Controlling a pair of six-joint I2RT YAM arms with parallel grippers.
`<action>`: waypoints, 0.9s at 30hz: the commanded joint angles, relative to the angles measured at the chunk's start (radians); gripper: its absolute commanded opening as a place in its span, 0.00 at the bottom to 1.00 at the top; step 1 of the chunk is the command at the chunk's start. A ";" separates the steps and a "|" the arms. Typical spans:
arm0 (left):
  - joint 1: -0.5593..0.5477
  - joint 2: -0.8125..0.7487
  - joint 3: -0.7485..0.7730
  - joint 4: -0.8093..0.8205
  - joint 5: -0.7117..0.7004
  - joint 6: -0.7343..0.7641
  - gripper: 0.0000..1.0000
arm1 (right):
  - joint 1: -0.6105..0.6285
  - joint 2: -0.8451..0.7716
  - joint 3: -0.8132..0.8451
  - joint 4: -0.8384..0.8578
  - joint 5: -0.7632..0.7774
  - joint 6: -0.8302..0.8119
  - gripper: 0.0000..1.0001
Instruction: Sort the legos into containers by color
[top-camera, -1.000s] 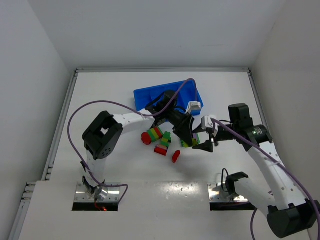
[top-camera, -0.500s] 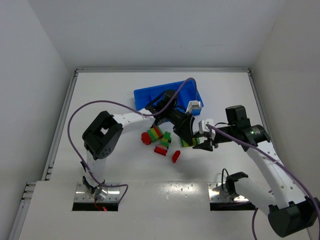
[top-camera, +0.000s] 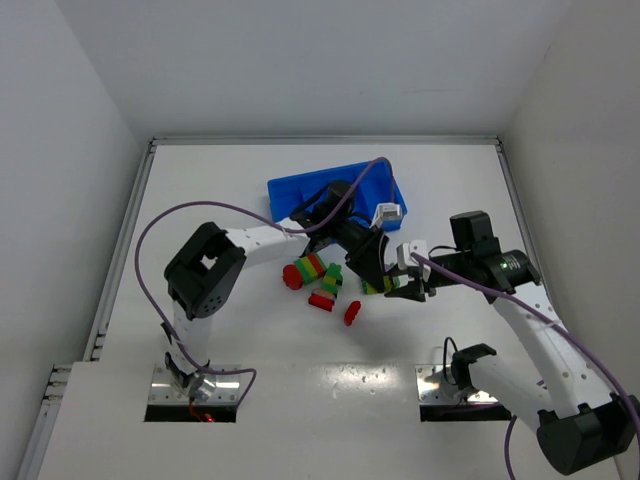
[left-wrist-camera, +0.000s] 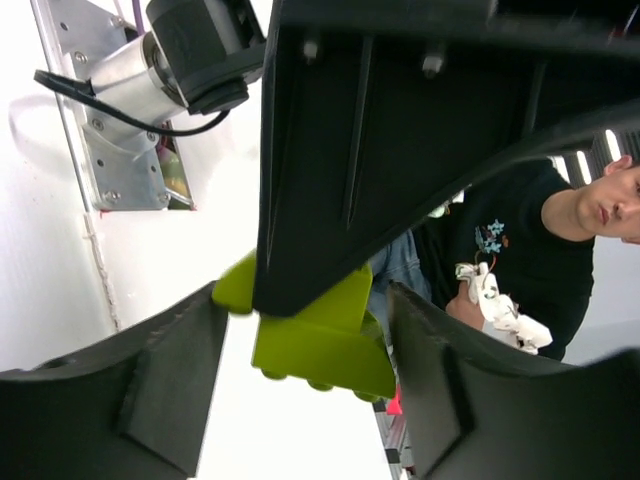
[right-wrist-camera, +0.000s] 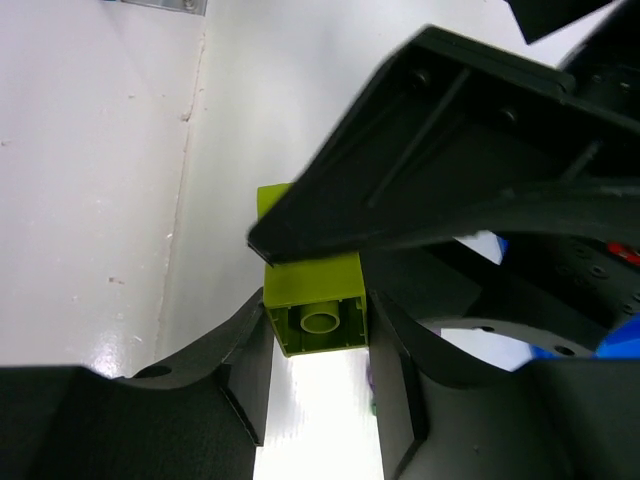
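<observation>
Right wrist: right hand (right-wrist-camera: 318, 330) clamps the lime brick (right-wrist-camera: 315, 300) by its flat sides, and left hand (left-wrist-camera: 305, 310) is opening. Likely light, stiff, slick.

The brick (right-wrist-camera: 315, 305) is lime-green, the stack (top-camera: 306, 269) striped red, green and yellow, the tray (top-camera: 288, 190) bright blue.
</observation>
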 joint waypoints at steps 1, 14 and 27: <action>0.017 -0.053 -0.044 0.037 0.112 0.034 0.71 | 0.001 -0.005 0.004 0.014 -0.014 0.003 0.00; 0.155 -0.197 -0.111 0.129 -0.005 -0.005 0.99 | 0.001 -0.014 0.013 -0.015 -0.011 0.026 0.00; 0.201 -0.633 -0.315 -0.555 -0.671 0.791 0.86 | -0.011 0.078 -0.075 0.668 -0.181 1.127 0.00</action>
